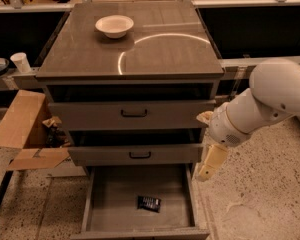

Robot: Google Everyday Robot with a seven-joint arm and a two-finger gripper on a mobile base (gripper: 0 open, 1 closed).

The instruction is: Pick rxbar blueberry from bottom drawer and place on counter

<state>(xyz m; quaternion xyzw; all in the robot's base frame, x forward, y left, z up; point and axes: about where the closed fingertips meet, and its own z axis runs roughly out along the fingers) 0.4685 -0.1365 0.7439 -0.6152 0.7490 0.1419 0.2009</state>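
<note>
The rxbar blueberry (149,203), a small dark wrapper with pale print, lies flat on the floor of the open bottom drawer (115,204), a little right of its middle. The counter (155,54) is the glossy grey-brown cabinet top with a bright curved light streak. My gripper (211,162) hangs from the white arm (270,99) at the cabinet's right side, level with the middle drawer front and just above the bottom drawer's right wall. It is up and to the right of the bar and holds nothing that I can see.
A white bowl (114,25) sits at the back left of the counter. Two shallower drawers with black handles (134,113) stand slightly open above the bottom one. An open cardboard box (25,129) lies left of the cabinet, and a paper cup (21,62) stands on the left ledge.
</note>
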